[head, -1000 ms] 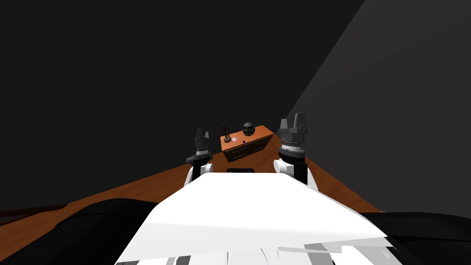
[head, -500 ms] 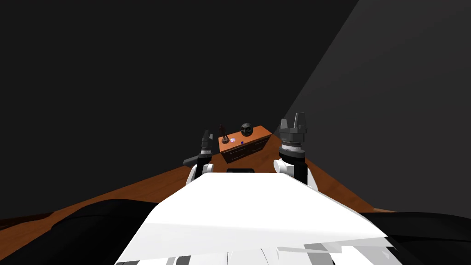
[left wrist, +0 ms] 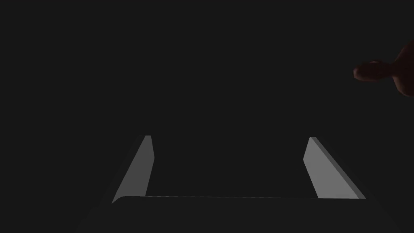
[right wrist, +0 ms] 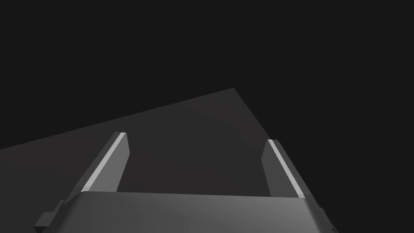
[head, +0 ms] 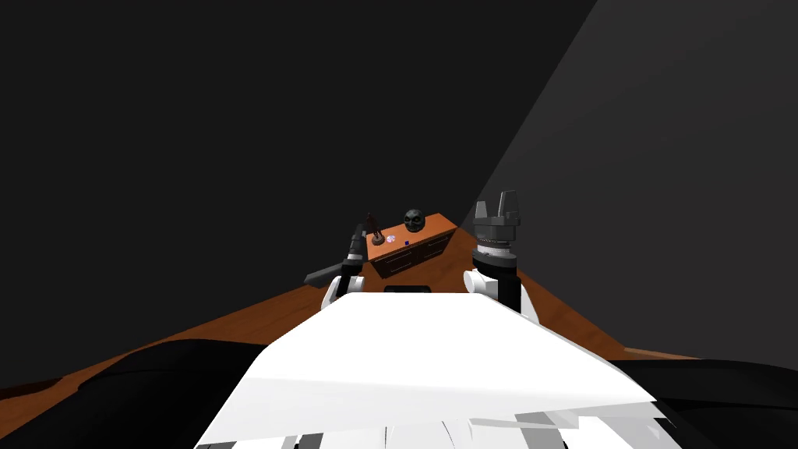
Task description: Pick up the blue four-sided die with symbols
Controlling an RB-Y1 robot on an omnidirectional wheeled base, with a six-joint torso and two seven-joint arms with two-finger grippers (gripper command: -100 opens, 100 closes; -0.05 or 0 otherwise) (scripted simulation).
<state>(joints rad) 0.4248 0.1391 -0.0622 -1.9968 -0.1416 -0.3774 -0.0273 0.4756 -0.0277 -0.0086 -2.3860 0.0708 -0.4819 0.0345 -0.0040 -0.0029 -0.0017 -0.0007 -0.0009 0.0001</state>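
Note:
The blue die (head: pixel 407 243) is a tiny blue speck on top of a brown dresser (head: pixel 425 248) ahead of me in the head view. My left gripper (head: pixel 359 236) reaches toward the dresser's left end, still short of the die. In the left wrist view its fingers (left wrist: pixel 137 172) stand wide apart with nothing between them. My right gripper (head: pixel 499 209) is held upright to the right of the dresser, and its fingers (right wrist: pixel 108 164) are open and empty.
On the dresser top stand a dark skull-like head (head: pixel 414 220), a dark figurine on a round base (head: pixel 373 229) and a small pale pink object (head: pixel 391 238). The figurine's edge (left wrist: pixel 374 72) shows beside the left gripper. Brown floor (head: pixel 257 319) and dark walls surround the dresser.
My left arm has swung forward and right toward the dresser's left end. The view has shifted slightly, so the dresser sits a little further left. The right arm stays put.

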